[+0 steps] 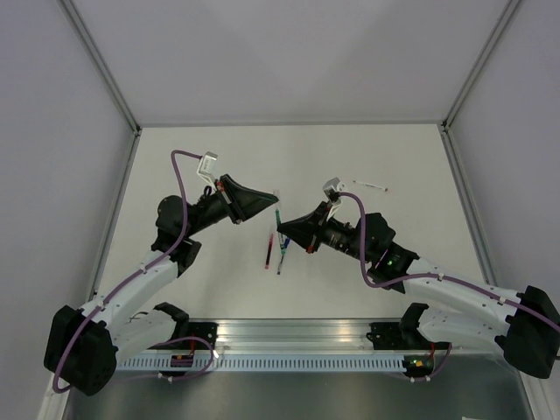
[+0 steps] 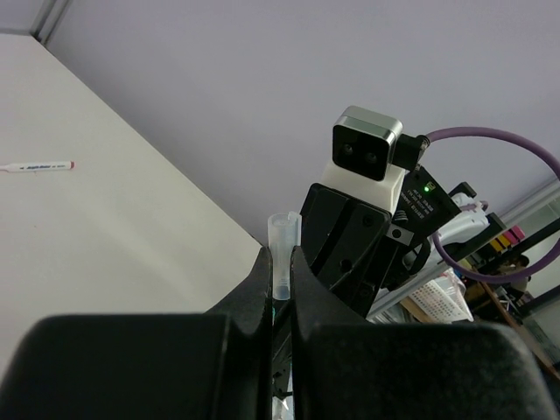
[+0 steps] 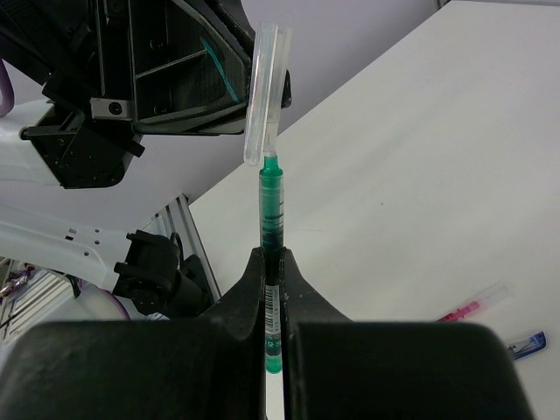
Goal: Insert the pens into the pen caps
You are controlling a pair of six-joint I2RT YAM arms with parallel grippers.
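Note:
My right gripper is shut on a green pen, which stands up out of the fingers; it also shows in the top view. My left gripper is shut on a clear pen cap, held above the table. In the right wrist view the cap hangs tilted, its open end right at the pen's tip. The two grippers meet over the table's middle. A red pen and a blue pen lie on the table below them.
A white pen with red ends lies at the far right of the table, also in the left wrist view. The red pen and blue pen lie below my grippers. Walls enclose the table on three sides.

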